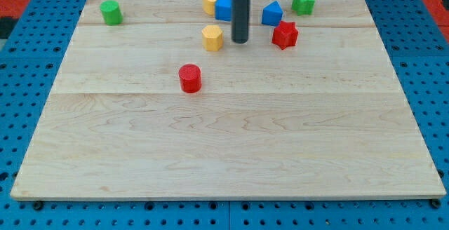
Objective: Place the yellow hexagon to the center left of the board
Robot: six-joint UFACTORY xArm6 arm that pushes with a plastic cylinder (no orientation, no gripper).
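Note:
The yellow hexagon (pixel 212 38) sits on the wooden board (pixel 224 139) near the view's top, a little left of the middle. My tip (pixel 240 41) is just to its right, a small gap apart. A second yellow block (pixel 209 1) and a blue cube (pixel 224 8) stand above the hexagon, close to the top edge and partly behind the rod.
A red cylinder (pixel 189 78) lies below and left of the hexagon. A green cylinder (pixel 110 12) is at the top left. A blue block (pixel 271 13), a red star (pixel 284 35) and a green star (pixel 303 1) stand at the top right.

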